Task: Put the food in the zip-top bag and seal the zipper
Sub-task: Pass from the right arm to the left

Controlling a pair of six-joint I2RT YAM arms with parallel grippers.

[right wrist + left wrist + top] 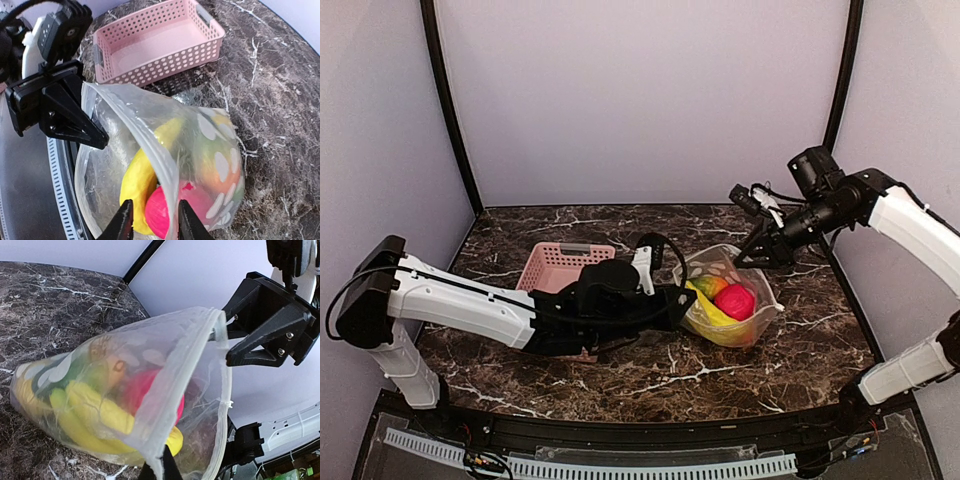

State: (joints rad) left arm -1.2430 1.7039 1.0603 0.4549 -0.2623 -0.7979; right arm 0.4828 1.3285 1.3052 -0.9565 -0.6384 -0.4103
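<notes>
Left end effector (677,299): I see it clenched on the rim of the zip-top bag (107,165).
Right end effector (154,221): released, fingers parted astride the opposite rim.
Bag position: on the desk (650,375), mouth open, beside the pink basket (555,265).
Food (730,300): inside the bag; banana (137,180) and magenta-red piece (736,301) show.

The polka-dot bag (708,260) lies on the counter (620,370), mouth lifted open, zipper (187,375) unsealed; inside sit a yellow banana (705,308), magenta piece (734,300) and orange-green fruit (712,284)
</notes>
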